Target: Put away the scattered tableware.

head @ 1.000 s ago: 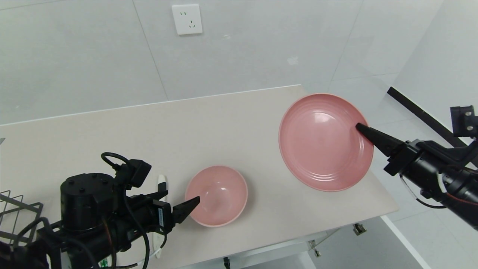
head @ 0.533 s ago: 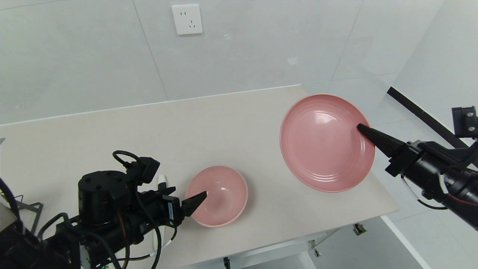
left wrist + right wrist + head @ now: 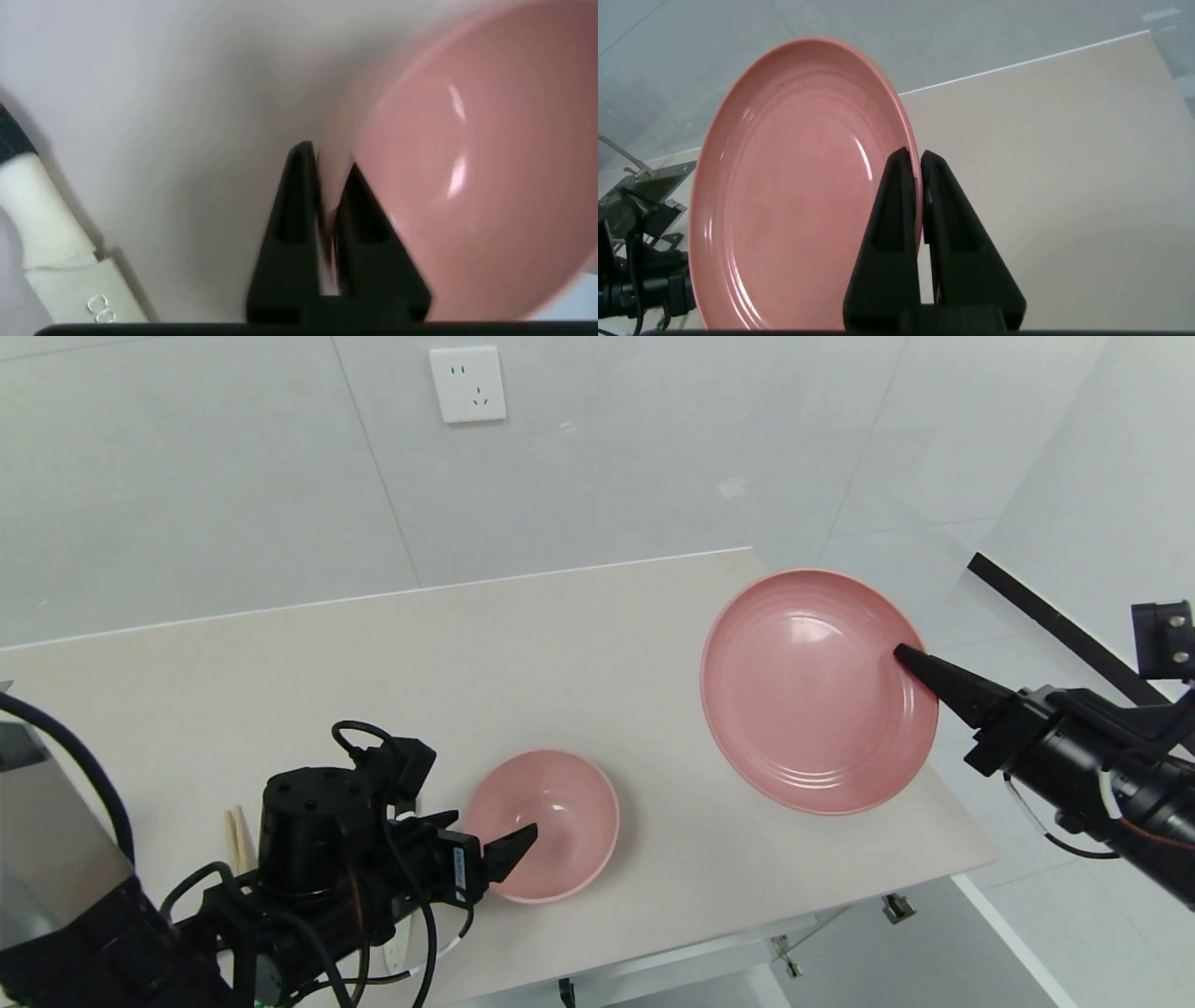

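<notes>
On table sits bowl, rim between left hand's open fingers; right hand pinches tilted plate edge.

Table: bowl near front edge, middle. My left gripper at its left rim, one finger inside, one outside. Plate tilted over right end, rim between my right gripper fingers. Chopsticks on table, left of my left gripper.
</notes>
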Robot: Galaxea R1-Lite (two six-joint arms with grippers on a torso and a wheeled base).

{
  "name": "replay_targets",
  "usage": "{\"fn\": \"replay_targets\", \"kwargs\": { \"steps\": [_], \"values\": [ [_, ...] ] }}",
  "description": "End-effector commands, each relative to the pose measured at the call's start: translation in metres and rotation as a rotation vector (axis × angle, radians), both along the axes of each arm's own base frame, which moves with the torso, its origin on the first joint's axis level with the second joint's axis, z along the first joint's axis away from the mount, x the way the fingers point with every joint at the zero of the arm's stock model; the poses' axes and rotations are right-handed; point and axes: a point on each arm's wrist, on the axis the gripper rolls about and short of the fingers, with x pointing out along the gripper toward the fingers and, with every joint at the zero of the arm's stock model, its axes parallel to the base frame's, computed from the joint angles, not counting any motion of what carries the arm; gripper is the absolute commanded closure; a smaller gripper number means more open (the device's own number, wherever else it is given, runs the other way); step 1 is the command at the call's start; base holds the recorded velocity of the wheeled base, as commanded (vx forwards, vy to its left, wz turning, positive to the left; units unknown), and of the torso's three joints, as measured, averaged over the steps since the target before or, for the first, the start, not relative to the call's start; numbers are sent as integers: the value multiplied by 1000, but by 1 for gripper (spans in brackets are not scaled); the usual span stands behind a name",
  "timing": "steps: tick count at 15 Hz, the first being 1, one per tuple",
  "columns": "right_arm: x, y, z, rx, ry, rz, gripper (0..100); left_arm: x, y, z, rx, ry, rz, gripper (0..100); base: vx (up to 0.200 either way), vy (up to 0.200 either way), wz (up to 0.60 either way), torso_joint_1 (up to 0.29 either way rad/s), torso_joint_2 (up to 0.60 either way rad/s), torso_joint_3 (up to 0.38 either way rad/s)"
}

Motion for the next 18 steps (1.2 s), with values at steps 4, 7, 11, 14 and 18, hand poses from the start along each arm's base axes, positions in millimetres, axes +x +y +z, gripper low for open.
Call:
{"fn": "replay_targets", "kwargs": {
  "steps": [4,7,11,14,18],
  "values": [
    [0,0,0,1,-2,-2,100,0,-1,-8,14,27,-3,100,0,0,0,0,0,0],
    [1,0,1,2,-3,-1,100,-6,7,19,-66,-98,13,100,0,0,0,0,0,0],
    [4,2,1,0,-9,3,100,-33,27,52,-161,-200,35,100,0,0,0,0,0,0],
    [6,4,1,0,-9,6,100,-34,39,69,-263,-229,104,100,0,0,0,0,0,0],
    [10,9,6,6,-34,21,100,-22,72,70,-252,-253,266,100,0,0,0,0,0,0]
  ]
}}
